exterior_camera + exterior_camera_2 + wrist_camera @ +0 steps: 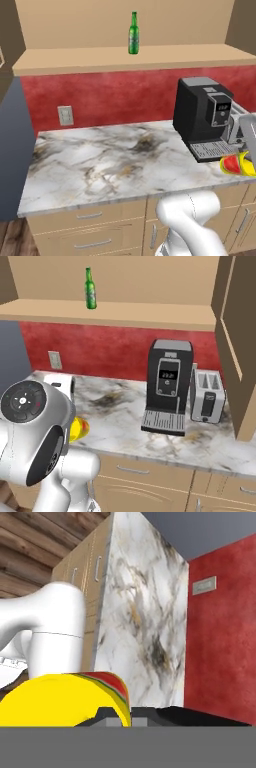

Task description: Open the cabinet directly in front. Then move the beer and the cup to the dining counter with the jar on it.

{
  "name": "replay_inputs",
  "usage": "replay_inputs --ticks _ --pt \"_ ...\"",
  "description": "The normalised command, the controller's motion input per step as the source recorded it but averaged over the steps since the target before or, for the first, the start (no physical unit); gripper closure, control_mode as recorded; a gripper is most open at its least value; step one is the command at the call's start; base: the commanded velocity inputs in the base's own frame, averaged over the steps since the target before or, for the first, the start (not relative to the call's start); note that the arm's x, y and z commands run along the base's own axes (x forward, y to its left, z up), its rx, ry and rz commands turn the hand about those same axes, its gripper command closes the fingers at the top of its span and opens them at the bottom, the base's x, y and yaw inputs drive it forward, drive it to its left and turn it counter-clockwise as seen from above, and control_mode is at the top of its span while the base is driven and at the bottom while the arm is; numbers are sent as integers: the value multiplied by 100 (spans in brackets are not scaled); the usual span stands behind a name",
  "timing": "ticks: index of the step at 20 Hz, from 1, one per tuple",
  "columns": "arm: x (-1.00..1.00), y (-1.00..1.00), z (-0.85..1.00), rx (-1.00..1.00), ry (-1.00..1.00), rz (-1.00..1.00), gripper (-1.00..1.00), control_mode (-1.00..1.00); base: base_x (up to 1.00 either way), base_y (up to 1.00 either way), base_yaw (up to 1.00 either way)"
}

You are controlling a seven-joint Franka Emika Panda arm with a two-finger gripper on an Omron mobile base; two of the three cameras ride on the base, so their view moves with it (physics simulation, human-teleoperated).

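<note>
While the gripper (131,721) is clenched on the small yellow cup (65,699), light and rigid, the slim green glass beer bottle (133,33), well above it, looks slippery; grasp its body.

cup (239,164) cut by frame edge

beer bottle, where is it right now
The beer stands upright on the open cabinet's shelf, above the red wall and left of the coffee machine, alone there.
</note>
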Motion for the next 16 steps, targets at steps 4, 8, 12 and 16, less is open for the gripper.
replay_inputs --ticks 4,8,12,16 --pt "0 0 0 0 0 0 100 100 -16 21 21" --pt "0 0 0 0 0 0 100 100 -5 29 29" --pt "0 0 0 0 0 0 100 100 -12 35 37" --pt "0 0 0 0 0 0 100 100 -18 33 44"
